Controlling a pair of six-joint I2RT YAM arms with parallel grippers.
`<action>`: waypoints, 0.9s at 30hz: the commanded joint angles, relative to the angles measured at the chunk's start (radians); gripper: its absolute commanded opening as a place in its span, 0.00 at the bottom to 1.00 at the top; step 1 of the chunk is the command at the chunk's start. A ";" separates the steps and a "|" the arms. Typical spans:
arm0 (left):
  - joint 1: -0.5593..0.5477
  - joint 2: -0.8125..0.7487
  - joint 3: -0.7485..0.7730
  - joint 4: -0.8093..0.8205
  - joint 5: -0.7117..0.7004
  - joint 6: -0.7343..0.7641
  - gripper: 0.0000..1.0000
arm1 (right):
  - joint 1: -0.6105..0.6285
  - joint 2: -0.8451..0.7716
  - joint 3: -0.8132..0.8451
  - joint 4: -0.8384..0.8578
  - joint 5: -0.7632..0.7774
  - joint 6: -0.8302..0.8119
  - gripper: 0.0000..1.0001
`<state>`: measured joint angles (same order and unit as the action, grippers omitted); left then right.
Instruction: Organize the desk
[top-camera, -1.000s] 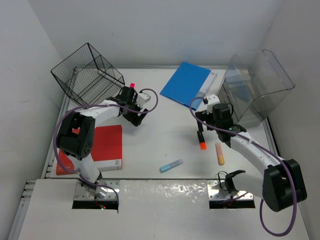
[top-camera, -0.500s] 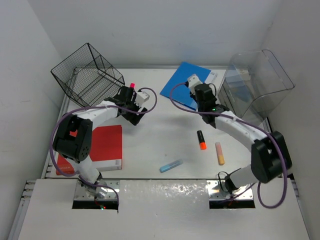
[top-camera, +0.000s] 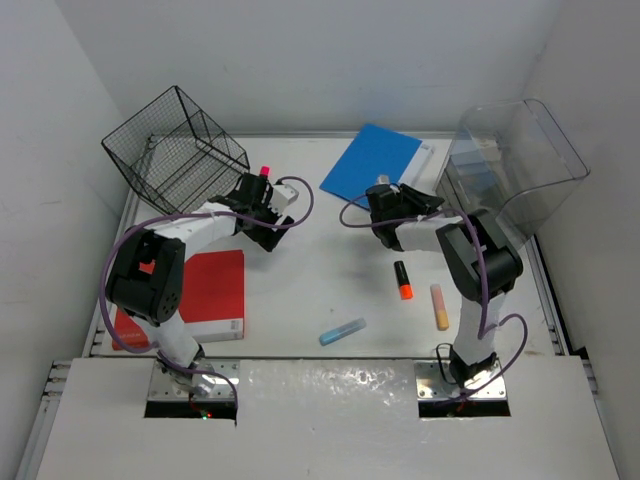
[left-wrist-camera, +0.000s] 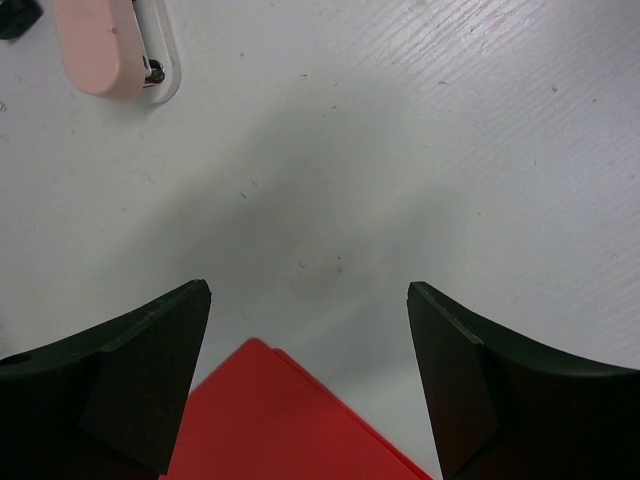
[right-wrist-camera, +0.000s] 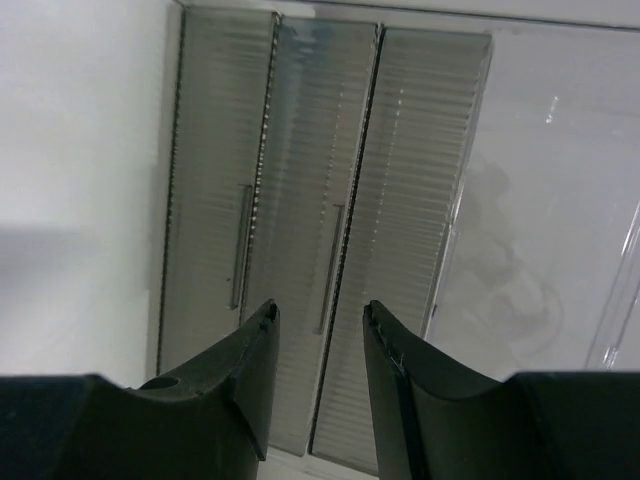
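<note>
Tidying under way: the left gripper (left-wrist-camera: 308, 290) hangs wide and empty over the white desk (left-wrist-camera: 420, 150), a red notebook (left-wrist-camera: 280, 420) just behind its fingertips. The right gripper (right-wrist-camera: 320, 312), narrowed on nothing, faces the clear drawer unit (right-wrist-camera: 330, 150) straight ahead, apparently free for the next item.

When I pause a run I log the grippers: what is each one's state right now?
Left gripper: open wide, jaws empty.
Right gripper: open, jaws only narrowly apart, nothing between them.
</note>
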<state>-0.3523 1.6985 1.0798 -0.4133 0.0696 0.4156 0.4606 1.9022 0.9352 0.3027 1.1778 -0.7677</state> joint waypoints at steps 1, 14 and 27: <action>-0.001 -0.037 0.000 0.024 -0.005 0.009 0.78 | -0.045 0.018 0.065 0.038 0.066 -0.031 0.37; -0.001 -0.023 0.009 0.019 -0.027 0.009 0.78 | -0.120 0.077 0.086 0.045 0.003 -0.036 0.34; -0.001 -0.020 0.011 0.014 -0.030 0.011 0.78 | -0.145 0.123 0.090 0.150 0.011 -0.139 0.26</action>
<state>-0.3523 1.6985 1.0801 -0.4145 0.0448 0.4183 0.3168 2.0186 0.9939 0.3756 1.1713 -0.8642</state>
